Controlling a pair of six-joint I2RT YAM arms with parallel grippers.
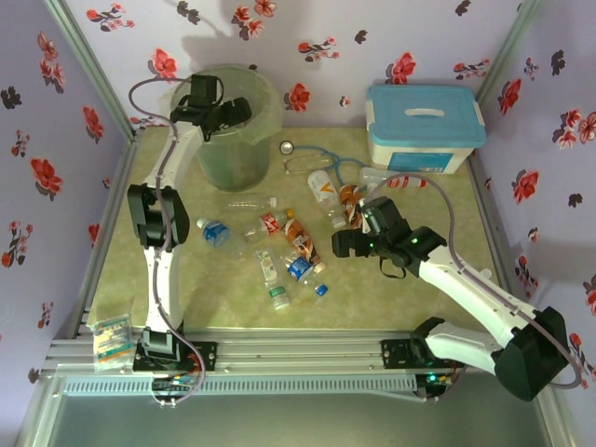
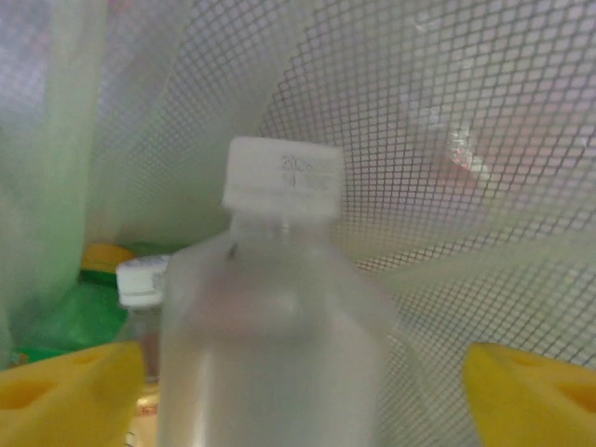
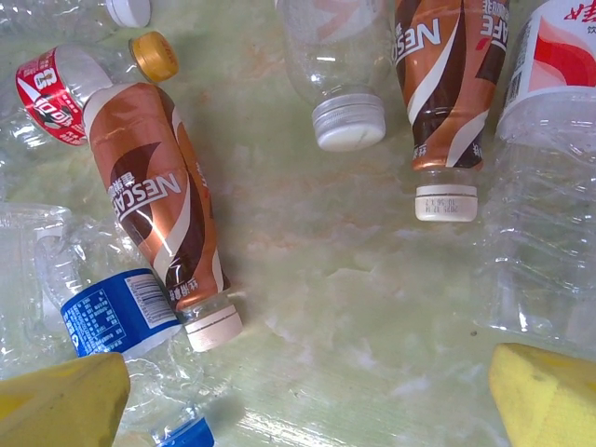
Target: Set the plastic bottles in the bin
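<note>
**Left claw spread inside the bin, right claw wide over the scatter**

We are looking down at the left claw (image 2: 298, 391) hanging in the mouth of the bin (image 1: 233, 158), which is standing at the far left of the bench (image 1: 168, 279). Its yellow pads (image 2: 65, 391) are standing well apart, and a clear white-capped bottle (image 2: 279, 307) is sitting upright between them. There is a plain gap on the right side, and on the left we cannot tell whether it is touching. Behind it, against the bin's mesh wall, we are seeing another white cap (image 2: 142, 279) and something green.

The right claw (image 3: 303, 396) is hovering over mid-bench with its fingers spread wide and pinching nothing. Just below it the rest of the plastic bottles are lying on their sides. A brown coffee bottle (image 3: 163, 205) is pressing against a red-labelled one (image 3: 51, 88) with an orange cap, and a blue-labelled bottle (image 3: 116, 312) is lying just beside them. A second brown bottle (image 3: 445, 84) is lying to the right (cap pointing our way).

At the far right a white box with a blue lid (image 1: 424, 126) is sitting, with a stethoscope (image 1: 317, 158) lying between it and the bin.
</note>
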